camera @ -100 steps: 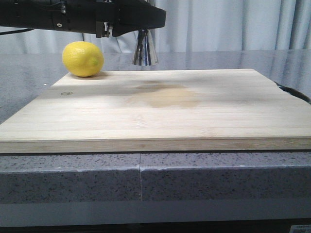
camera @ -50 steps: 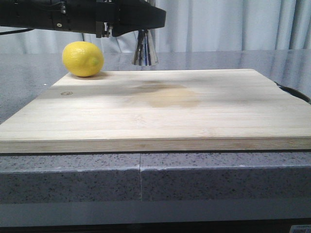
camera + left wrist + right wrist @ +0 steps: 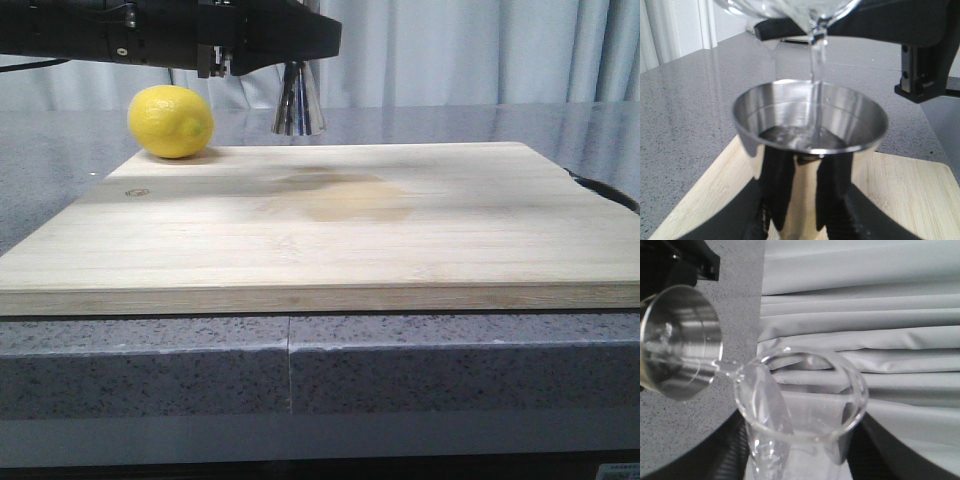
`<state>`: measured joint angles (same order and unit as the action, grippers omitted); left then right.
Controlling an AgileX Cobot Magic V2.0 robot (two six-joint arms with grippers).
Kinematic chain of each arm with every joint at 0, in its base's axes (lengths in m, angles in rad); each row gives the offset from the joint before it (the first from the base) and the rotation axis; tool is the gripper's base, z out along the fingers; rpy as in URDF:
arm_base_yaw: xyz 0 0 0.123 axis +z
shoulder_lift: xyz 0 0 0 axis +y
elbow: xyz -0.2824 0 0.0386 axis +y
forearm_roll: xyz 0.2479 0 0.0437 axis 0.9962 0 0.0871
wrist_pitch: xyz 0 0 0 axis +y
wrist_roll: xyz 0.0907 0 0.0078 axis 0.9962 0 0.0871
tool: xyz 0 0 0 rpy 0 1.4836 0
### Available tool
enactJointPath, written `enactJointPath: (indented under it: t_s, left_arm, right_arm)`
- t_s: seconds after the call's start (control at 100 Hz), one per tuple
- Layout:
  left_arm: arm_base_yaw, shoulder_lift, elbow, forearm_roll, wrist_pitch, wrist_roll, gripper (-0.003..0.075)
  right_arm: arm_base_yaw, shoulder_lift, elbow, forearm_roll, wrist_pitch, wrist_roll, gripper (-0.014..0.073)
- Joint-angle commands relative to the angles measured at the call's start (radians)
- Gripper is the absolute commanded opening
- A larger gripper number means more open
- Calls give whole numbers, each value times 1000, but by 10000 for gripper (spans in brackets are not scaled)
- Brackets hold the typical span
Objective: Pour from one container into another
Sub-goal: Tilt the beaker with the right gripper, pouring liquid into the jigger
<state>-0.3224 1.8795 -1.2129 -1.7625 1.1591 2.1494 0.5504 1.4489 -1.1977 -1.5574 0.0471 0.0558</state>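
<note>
While a thin stream of clear liquid falls from the lip of the tilted glass beaker [image 3: 790,10], the steel jigger [image 3: 810,150] stands upright beneath it with its upper cup partly filled. Seen from the left wrist, the left gripper [image 3: 799,200] clasps the jigger's waist between 2 dark fingers [image 3: 777,187], above the near end of the bamboo cutting board [image 3: 900,195]. Seen from the right wrist, the beaker's flared rim leans toward the jigger's open mouth, and the right gripper [image 3: 795,460] holds the glass at its sides, its dark fingers [image 3: 730,450] only partly visible. From the front, only the jigger's lower cone [image 3: 298,105] shows under a black arm [image 3: 170,35], past the far edge of the board, with a lemon [image 3: 171,122] resting on the board's far left corner.
</note>
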Motion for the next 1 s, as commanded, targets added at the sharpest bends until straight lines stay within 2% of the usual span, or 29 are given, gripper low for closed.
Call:
enactJointPath:
  t_s: [0.0,0.49,0.59,0.71,0.89,0.99]
  left_arm:
    - [-11,-61,-31,-91,111,-5,206]
    - [-11,-61,-31,-91,111,-5,206]
    - [-11,-61,-31,-91,111,-5,206]
    - [-11,-61,-31,-91,111,-5,206]
    - [-11,-61,-31,-91,111,-5,206]
    - [-11,-61,-31,-91,111,-5,206]
  right_arm:
    - [1,-35,-38,-17,-4,0,304]
    - [1,-35,-38,-1,-4,2,304]
    - [1,-35,-38,134,2,6,304]
    - [1,-35,-36,370,26,6,304]
    - [1,-35,-36,507,44,6,304]
    - [-8,-35,-36,634,46,6,304]
